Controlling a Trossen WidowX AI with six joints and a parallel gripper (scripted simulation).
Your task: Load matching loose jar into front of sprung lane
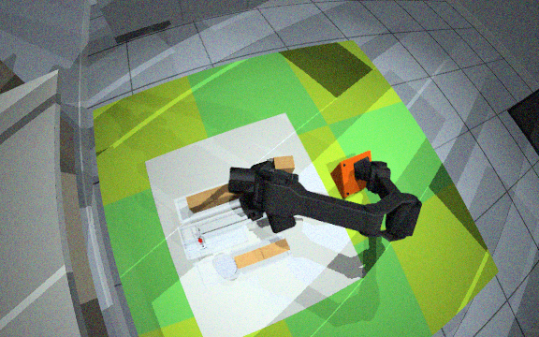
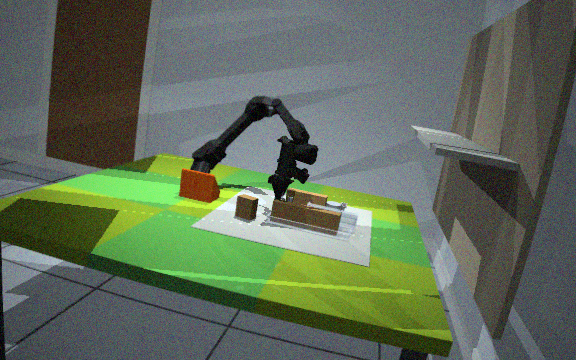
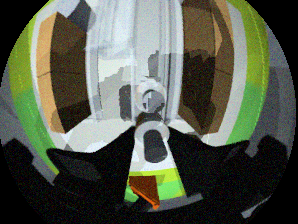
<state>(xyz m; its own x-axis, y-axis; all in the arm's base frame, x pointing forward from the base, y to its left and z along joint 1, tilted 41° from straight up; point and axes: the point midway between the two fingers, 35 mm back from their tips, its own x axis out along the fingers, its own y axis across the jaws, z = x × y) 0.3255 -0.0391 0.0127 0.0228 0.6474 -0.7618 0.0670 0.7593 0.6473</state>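
Observation:
My gripper [image 1: 252, 214] [image 2: 280, 198] [image 3: 150, 129] points down at the front end of the clear middle lane [image 3: 175, 60]. It is shut on a small jar [image 3: 155, 145] with a pale round rim and a dark middle. A second jar with a similar pale rim [image 3: 151, 95] stands in the lane just beyond the held one; the held jar is pressed against it, pushing it back. The held jar is at the lane mouth; whether its base is above or behind the low front stop cannot be told. The pusher plate is not clearly seen. In the top view the arm hides both jars.
Brown boxes stand in the side lane on the left [image 1: 262, 254] [image 3: 70, 80] and the side lane on the right [image 1: 209, 198] [image 2: 305, 216] [image 3: 200, 75]. A pale disc [image 1: 225, 266] lies beyond the left boxes. A loose brown block [image 1: 284, 163] [image 2: 246, 206] stands on the white mat [image 1: 218, 150] [image 2: 318, 242].

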